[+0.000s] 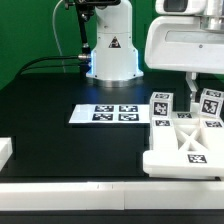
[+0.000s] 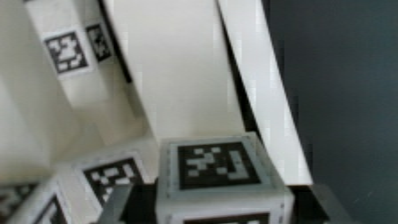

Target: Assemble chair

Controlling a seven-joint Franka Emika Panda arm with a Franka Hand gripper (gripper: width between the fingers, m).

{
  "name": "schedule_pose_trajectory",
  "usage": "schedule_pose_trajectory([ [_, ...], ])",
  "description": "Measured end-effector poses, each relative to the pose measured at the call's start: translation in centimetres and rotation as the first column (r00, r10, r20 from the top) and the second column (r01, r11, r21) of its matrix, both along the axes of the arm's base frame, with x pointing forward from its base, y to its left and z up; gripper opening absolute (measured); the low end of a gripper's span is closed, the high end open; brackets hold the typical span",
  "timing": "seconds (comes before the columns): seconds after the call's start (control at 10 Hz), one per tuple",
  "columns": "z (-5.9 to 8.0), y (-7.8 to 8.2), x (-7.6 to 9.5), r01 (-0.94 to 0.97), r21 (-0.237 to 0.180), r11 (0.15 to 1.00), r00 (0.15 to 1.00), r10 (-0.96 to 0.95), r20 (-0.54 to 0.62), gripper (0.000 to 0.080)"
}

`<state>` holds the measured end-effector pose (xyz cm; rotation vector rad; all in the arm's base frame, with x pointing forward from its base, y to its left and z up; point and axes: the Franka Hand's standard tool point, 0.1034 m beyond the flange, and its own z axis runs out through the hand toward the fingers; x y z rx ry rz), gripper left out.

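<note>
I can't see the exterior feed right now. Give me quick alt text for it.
The white arm's claw reaches down among tagged white chair parts clustered at the exterior view's right on a black table; one of its jaws shows between two tagged blocks. The marker board lies flat mid-table, in front of the robot base.

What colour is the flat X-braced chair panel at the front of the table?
White, with a black-and-white square tag; the X-braced panel shows best in the exterior view.

White tagged chair parts (image 1: 185, 135), X-braced panel and blocks, cluster at exterior view's right.
</note>
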<state>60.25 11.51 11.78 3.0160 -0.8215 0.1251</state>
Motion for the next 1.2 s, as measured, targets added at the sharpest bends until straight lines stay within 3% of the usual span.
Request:
schedule_pose_trajectory([
  [0.3, -0.02, 0.32, 0.05, 0.329, 0.050, 0.943, 0.944, -0.329, 0.004, 0.0281],
  [0.6, -0.02, 0.10, 0.24, 0.480, 0.094, 0.872, 0.876, -0.482, -0.005, 0.0282],
  [0.7, -0.05, 0.10, 0.23, 0.464, 0.092, 0.881, 0.885, -0.465, -0.004, 0.0356],
  [0.8, -0.08, 0.10, 0.21, 0.453, 0.090, 0.887, 0.891, -0.454, -0.003, 0.0356],
  [1.0, 0.08, 0.38, 0.06, 0.300, 0.063, 0.952, 0.954, -0.300, -0.024, 0.0615],
  [1.2, 0.04, 0.59, -0.16, -0.087, 0.027, 0.996, 0.995, 0.088, -0.040, 0.0639],
])
